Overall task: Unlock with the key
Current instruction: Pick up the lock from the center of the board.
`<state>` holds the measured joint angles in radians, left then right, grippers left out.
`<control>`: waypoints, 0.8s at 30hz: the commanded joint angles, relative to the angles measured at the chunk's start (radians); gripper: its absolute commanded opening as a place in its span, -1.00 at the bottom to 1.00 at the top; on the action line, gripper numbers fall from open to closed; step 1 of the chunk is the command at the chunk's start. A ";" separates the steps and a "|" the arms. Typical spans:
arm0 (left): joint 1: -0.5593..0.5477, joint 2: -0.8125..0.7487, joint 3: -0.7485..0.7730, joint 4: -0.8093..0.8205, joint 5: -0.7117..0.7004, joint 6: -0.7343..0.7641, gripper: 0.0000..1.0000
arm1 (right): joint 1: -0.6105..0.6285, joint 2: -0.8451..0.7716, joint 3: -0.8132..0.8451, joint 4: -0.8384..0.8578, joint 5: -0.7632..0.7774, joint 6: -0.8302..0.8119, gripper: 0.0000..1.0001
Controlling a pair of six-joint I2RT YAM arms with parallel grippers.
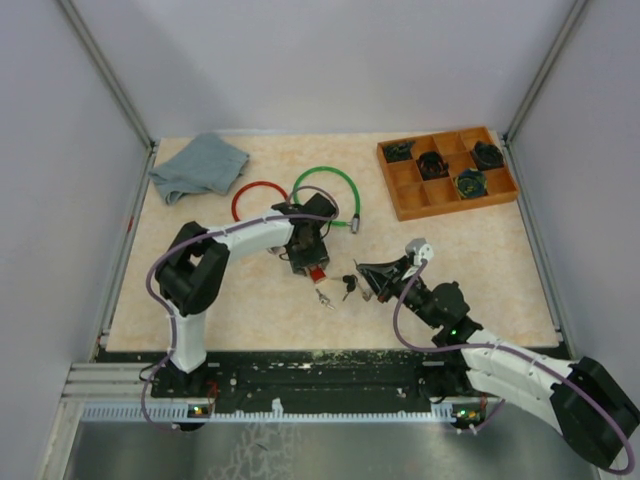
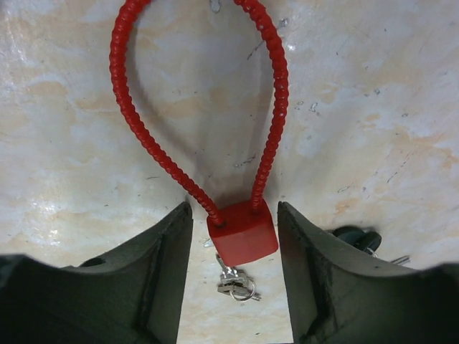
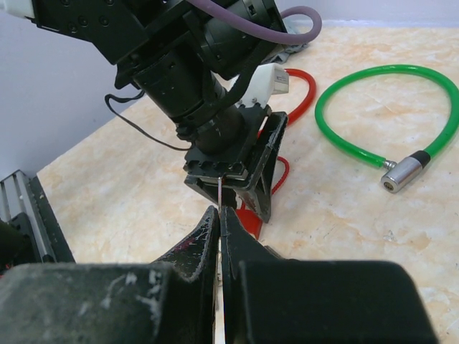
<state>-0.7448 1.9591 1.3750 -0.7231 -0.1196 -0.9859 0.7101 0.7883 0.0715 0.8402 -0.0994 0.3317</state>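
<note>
Straddling the rigid red lock body [image 2: 244, 235], the left end effector [image 2: 234, 215] gaped open (its cable [image 2: 125, 107] looked floppy; grasp the block).

Robot lab test cell
Grey walls [image 1: 340, 60] and aluminium posts [image 1: 107, 72] box in a beige desk [image 1: 500, 270] at frame centre.

text: none legible | labels: none | numbers: none | signs: none
</note>
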 commanded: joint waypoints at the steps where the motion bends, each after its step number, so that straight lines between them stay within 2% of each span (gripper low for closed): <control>1: -0.007 0.047 0.058 -0.061 -0.007 -0.022 0.04 | -0.008 0.000 -0.004 0.044 -0.010 -0.007 -1.00; 4: -0.014 0.061 0.070 -0.093 -0.017 -0.020 0.02 | -0.010 -0.004 -0.004 0.040 -0.007 -0.008 -1.00; 9: -0.015 0.050 0.059 -0.118 -0.041 -0.009 -0.31 | -0.009 0.005 0.004 0.038 -0.024 -0.010 -1.00; 11: -0.013 0.039 0.057 -0.136 -0.049 -0.011 -0.56 | -0.009 0.017 0.015 0.029 -0.048 -0.006 -1.00; 13: -0.012 0.017 0.047 -0.138 -0.050 -0.011 -0.97 | -0.009 0.031 0.025 0.033 -0.066 0.000 -1.00; 24: 0.012 -0.230 -0.126 0.085 0.033 -0.011 -1.00 | 0.040 0.115 0.092 0.039 -0.093 0.022 -1.00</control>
<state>-0.7441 1.8549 1.2991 -0.7422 -0.1215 -0.9909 0.7193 0.8856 0.0830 0.8356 -0.1787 0.3447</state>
